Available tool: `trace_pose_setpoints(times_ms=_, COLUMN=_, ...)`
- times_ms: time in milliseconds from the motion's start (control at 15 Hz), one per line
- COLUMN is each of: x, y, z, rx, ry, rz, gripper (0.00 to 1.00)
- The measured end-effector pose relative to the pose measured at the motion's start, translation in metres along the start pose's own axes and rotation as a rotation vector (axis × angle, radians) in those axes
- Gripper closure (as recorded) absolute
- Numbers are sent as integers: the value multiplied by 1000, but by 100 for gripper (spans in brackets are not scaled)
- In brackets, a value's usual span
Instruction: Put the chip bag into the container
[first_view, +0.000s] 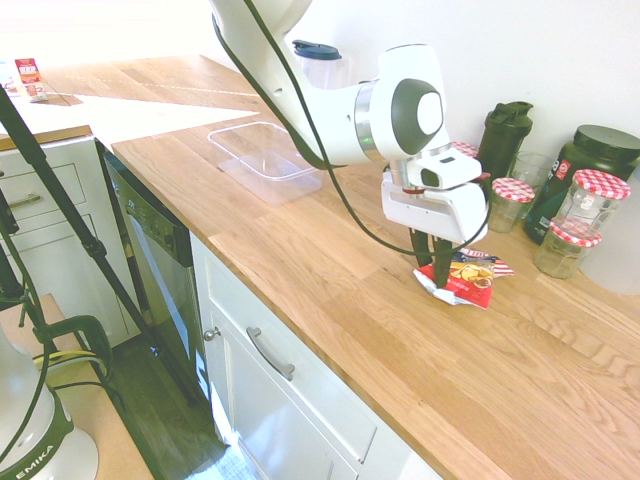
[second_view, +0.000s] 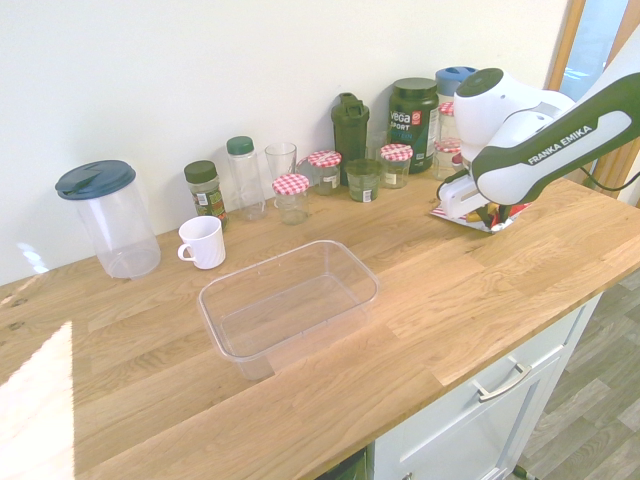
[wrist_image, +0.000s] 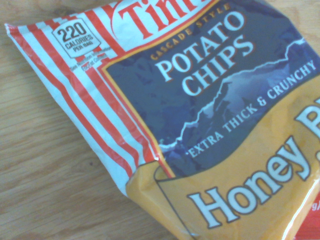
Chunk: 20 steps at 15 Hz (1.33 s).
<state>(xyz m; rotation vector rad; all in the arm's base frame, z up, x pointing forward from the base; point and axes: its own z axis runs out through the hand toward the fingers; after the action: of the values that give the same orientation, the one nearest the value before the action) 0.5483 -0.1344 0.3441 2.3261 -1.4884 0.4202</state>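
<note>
So the potato chip bag (first_view: 470, 283) is lying on the counter (first_view: 330, 300), and the end effector (first_view: 432, 276) is right down at it, fingers apart with a fairly narrow gap. Can't tell if they've actually pinched it. Going by the second exterior view, the bag's well off at 2 o'clock from the clear plastic tub (second_view: 243, 357), and the white mug (second_view: 203, 243) sits near the tub's 10 o'clock.

White mug (second_view: 202, 243) (beside lidded pitcher (second_view: 118, 222))
</note>
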Motion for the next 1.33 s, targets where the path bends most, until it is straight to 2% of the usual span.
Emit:
trace_pose_setpoints(times_ms=333, x=-5, y=-8, z=-18, rx=31, ry=22, rz=2, gripper=100)
trace_pose_setpoints(times_ms=600, x=-24, y=-7, z=-74, rx=110, ry=62, rz=-12, gripper=100)
trace_pose_setpoints(times_ms=1067, x=-139, y=1, z=-232, rx=250, ry=188, rz=-72, gripper=100)
trace_pose_setpoints(times_ms=1333, x=-197, y=-4, z=-277, rx=257, ry=239, rz=-107, gripper=100)
